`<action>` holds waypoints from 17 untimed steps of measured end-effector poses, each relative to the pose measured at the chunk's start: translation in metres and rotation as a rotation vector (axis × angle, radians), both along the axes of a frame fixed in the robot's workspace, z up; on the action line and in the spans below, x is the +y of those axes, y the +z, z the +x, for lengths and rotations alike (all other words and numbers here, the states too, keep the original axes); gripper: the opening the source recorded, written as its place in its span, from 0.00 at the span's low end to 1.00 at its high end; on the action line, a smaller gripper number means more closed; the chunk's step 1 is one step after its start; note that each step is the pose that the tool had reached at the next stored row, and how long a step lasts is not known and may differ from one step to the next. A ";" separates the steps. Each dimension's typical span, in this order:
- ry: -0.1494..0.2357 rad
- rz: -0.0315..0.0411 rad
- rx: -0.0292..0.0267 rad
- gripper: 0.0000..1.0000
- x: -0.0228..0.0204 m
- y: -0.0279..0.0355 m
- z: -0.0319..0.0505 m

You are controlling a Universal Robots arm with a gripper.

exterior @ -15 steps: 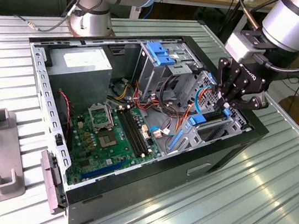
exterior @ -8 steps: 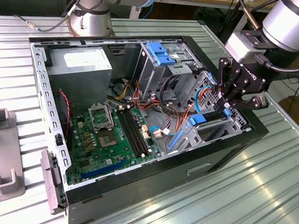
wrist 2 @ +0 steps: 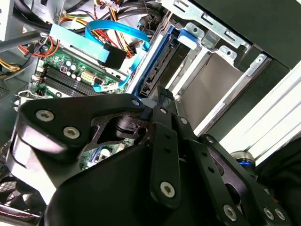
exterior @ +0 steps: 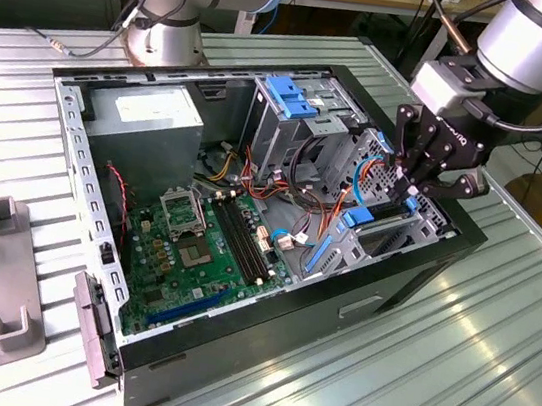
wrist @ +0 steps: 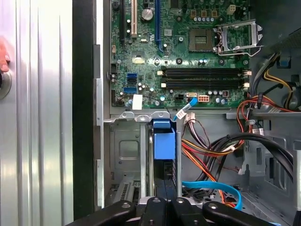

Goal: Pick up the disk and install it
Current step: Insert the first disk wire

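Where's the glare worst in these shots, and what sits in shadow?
Exterior view: strong glare on the ribbed table beside the computer case. First wrist view: the table looks washed out. Second wrist view: the gripper is dark in the foreground.

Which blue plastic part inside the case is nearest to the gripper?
The disk's blue frame, right at the gripper; the blue clip sits apart atop the drive cage.

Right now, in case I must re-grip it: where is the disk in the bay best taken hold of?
Take the disk by its exposed top edge, probably pinching across the flat faces, coming straight down through the case's open side. It stands on edge in the metal bay, whose walls cover its sides.
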State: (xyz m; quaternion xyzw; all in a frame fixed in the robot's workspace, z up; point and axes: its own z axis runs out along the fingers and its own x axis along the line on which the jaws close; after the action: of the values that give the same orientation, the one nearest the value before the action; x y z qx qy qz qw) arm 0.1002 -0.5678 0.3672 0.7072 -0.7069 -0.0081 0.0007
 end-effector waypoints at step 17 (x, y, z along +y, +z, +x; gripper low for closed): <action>0.115 -0.0004 0.0027 0.10 0.0000 0.0043 0.0108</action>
State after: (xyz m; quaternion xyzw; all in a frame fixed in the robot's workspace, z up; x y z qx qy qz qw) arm 0.1110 -0.5678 0.3715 0.7468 -0.6650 -0.0089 0.0022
